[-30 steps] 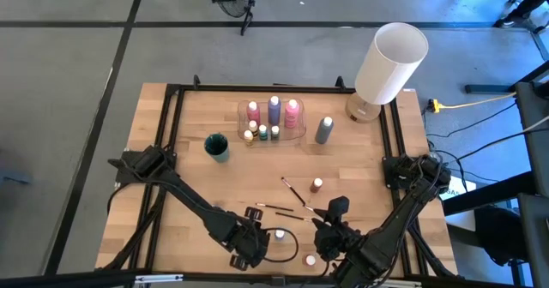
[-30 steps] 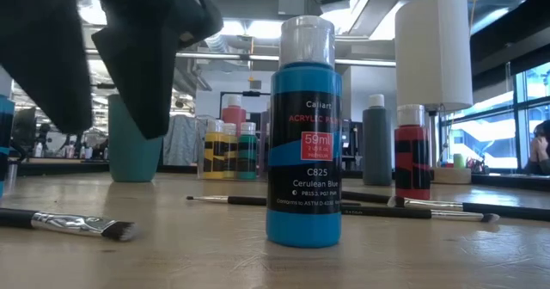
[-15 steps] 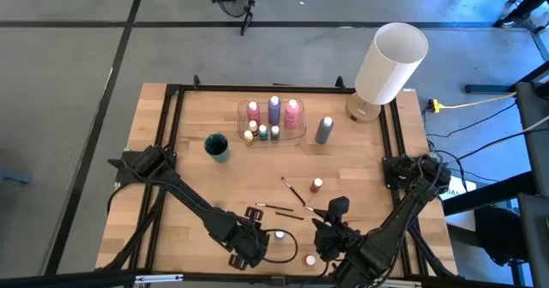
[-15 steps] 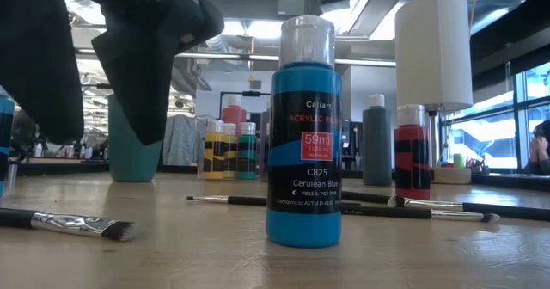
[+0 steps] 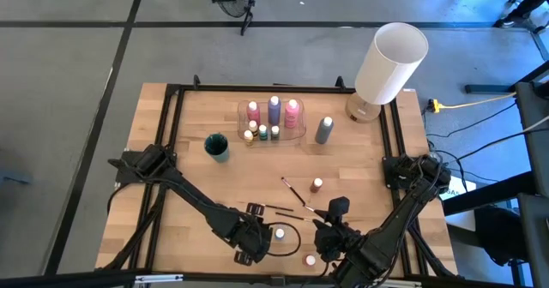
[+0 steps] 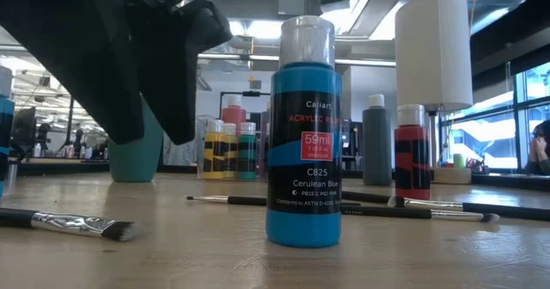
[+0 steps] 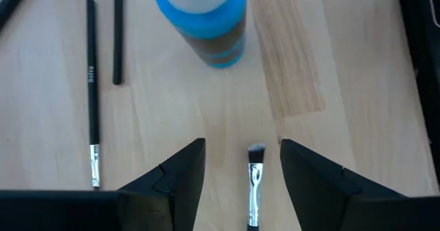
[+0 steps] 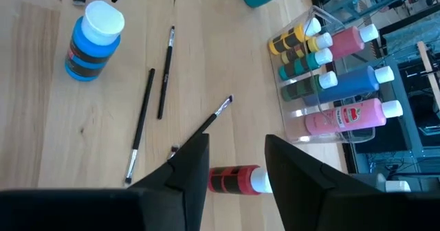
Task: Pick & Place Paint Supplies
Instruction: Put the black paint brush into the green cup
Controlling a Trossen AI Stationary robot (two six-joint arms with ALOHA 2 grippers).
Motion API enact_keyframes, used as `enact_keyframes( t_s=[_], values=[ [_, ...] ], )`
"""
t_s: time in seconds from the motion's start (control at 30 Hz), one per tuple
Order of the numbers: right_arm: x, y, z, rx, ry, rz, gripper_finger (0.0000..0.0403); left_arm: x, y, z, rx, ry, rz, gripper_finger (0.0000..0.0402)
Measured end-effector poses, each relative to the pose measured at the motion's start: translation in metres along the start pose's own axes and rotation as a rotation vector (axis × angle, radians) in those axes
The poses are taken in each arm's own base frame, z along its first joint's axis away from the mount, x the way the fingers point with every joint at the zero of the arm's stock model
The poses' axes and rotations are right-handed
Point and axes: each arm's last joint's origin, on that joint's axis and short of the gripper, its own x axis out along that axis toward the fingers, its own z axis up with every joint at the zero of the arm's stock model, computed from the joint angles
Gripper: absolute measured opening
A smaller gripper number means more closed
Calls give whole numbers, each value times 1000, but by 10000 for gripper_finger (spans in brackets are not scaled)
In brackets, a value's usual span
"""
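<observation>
Left end effector [image 7: 240, 163] low over counter [image 5: 184, 194], lower centre of high view, fingers apart astride a paintbrush [image 7: 254, 183] (bristle end between them, no contact seen), grasping nothing. Blue paint bottle [image 7: 201, 18] upright just ahead of it. Right end effector [image 8: 235, 159] lower right of centre in high view, fingers parted, empty, hovering short of red bottle [image 8: 237, 179] standing upright. More brushes [image 8: 141, 124] loose at mid-counter. Clear tray [image 5: 300, 132] at upper centre holds pink, purple and small bottles; grey bottle [image 5: 323, 129] beside it; teal cup [image 5: 216, 146] to its left.
</observation>
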Motion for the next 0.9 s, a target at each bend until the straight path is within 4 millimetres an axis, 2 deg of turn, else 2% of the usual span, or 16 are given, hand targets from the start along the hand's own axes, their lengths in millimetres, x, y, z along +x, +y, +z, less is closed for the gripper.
enact_keyframes(
  t_s=[0.17,0.33,0.7,0.9],
  values=[
    [0,-1,-1,3,12,-7,144,-1,-3,-1,34,-18,41,185],
    [0,-1,-2,18,24,3,144,-1,-2,-1,-38,-17,36,194],
    [0,-3,-4,34,43,-3,144,-3,-8,-4,-24,-35,78,270],
    [1,-3,-3,34,45,-7,144,-4,-13,-6,-9,-35,75,287]
  ],
)
